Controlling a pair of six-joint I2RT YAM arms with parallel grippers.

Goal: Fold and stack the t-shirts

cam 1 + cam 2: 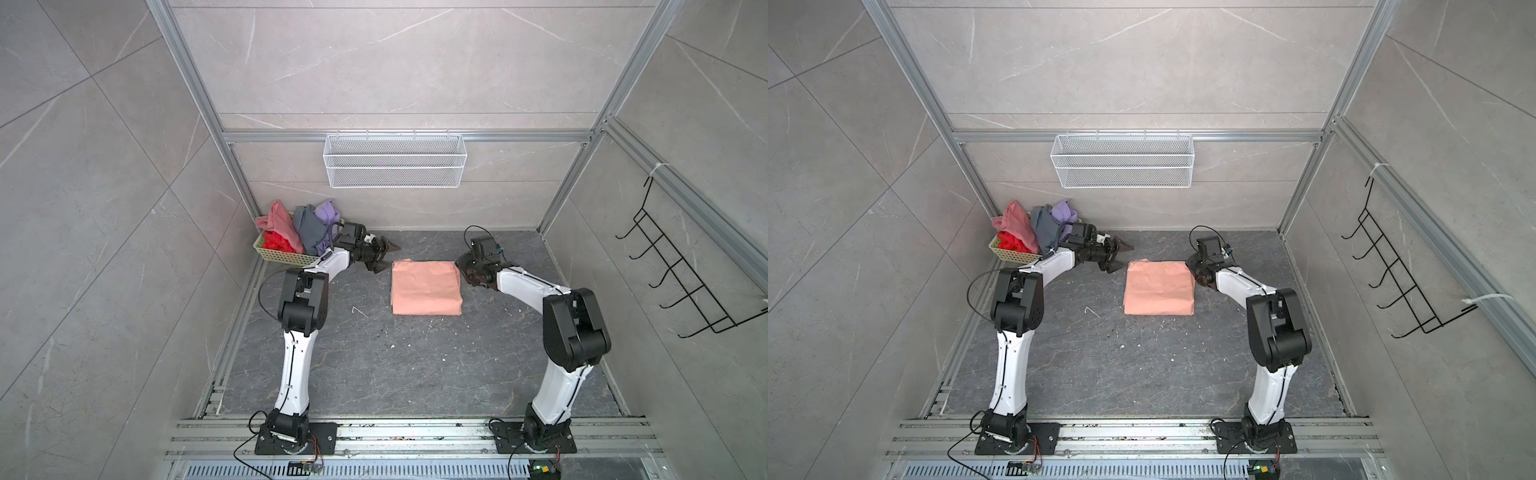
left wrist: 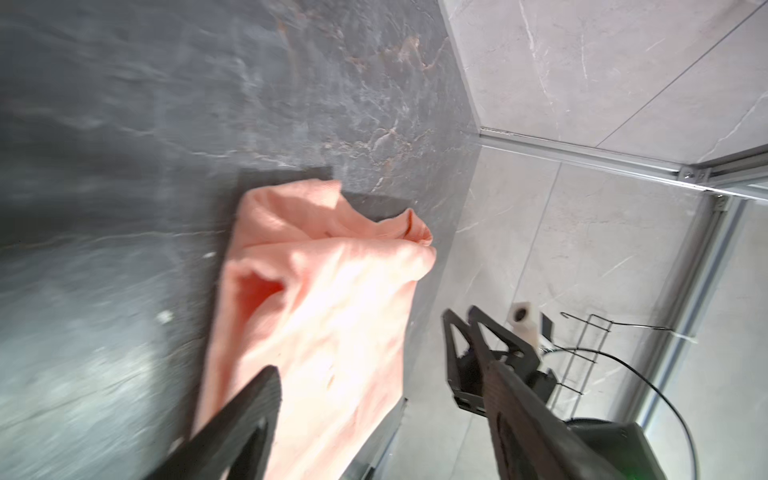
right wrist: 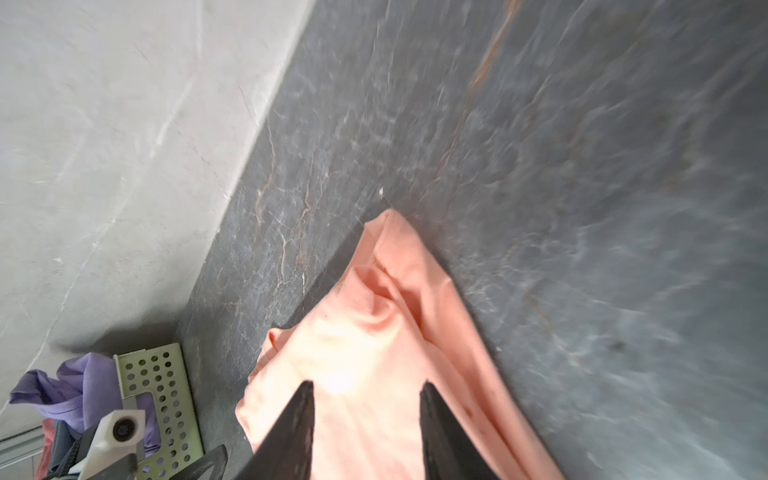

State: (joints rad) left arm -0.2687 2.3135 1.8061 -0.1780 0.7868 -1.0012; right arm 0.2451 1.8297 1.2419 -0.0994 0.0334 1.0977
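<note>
- The left gripper's [image 1: 389, 258] two fingers are spread wide with nothing between them. In the left wrist view, one dark finger [image 2: 253, 415] hangs over the cloth and the other is off past its edge.
- The right gripper's [image 3: 366, 384] fingers [image 3: 297, 428] are parted, their tips over the peach cloth. Motion blur hides whether they touch it, but no fold seems to be pinched between them.
- In both top views the left gripper [image 1: 1122, 259] is just beside the far left corner of the peach-orange t-shirt [image 1: 427, 289], clear of it. The right gripper is mostly hidden under its own wrist at the shirt's far right corner.
- The peach-orange t-shirt [image 1: 1158, 289] lies folded into a neat rectangle on the dark stone tabletop [image 1: 374, 353], between the two arms and toward the back wall. Its far corners look slightly rumpled in the wrist views [image 2: 324, 299].
- Behind the left arm, the pale green basket [image 1: 282, 259] sits in the back left corner of the tabletop.
- It holds the other t-shirts in a loose heap: dusty pink [image 1: 280, 220], red [image 1: 276, 242], grey [image 1: 309, 232] and lavender [image 1: 328, 214], all unfolded and well apart from the folded one.
</note>
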